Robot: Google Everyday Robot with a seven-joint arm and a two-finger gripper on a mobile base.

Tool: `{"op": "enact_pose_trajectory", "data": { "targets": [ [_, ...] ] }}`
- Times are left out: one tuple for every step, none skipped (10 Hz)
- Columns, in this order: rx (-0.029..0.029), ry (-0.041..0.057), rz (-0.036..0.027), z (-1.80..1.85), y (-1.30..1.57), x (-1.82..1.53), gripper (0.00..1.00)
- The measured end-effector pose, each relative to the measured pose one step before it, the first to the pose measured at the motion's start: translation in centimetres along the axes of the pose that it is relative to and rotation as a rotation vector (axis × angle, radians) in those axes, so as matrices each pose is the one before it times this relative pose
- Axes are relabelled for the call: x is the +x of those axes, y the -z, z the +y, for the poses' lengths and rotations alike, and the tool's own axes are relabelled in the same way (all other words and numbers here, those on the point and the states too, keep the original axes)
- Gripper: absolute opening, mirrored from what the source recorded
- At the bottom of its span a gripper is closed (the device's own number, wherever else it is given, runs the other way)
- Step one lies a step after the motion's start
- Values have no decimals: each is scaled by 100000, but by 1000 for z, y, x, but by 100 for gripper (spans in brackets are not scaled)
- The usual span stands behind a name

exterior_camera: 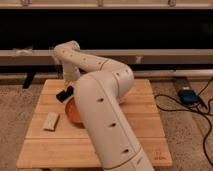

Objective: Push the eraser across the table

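The eraser is a small flat black block lying near the far left of the light wooden table. My white arm runs up from the front of the picture and bends over the far left part of the table. The gripper is at the arm's end, just above and behind the eraser, close to it or touching it; I cannot tell which. The arm's last links hide most of the gripper.
An orange bowl stands left of centre, half hidden by the arm. A beige block lies to its left near the table's left edge. A blue device and cables lie on the carpet to the right. A dark wall with a rail runs behind the table.
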Motion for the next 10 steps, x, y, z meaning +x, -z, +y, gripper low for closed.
{"op": "enact_pose_trajectory", "data": {
  "targets": [
    [601, -1122, -1204, 64, -635, -1667, 63],
    [979, -512, -1568, 693, -786, -1349, 55],
    [508, -378, -1143, 815, -501, -650, 45],
    [1434, -1153, -1520, -116, -214, -578, 37],
    [1241, -1979, -2603, -212, -343, -832, 26],
    [1279, -2023, -2523, 312, -217, -566, 14],
    [935, -1264, -1083, -12, -158, -255, 9],
    [1516, -1910, -1708, -354, -183, -457, 6],
    [1269, -1746, -1689, -377, -208, -408, 6],
    [984, -1337, -2270, -46, -203, -283, 6]
  ]
}}
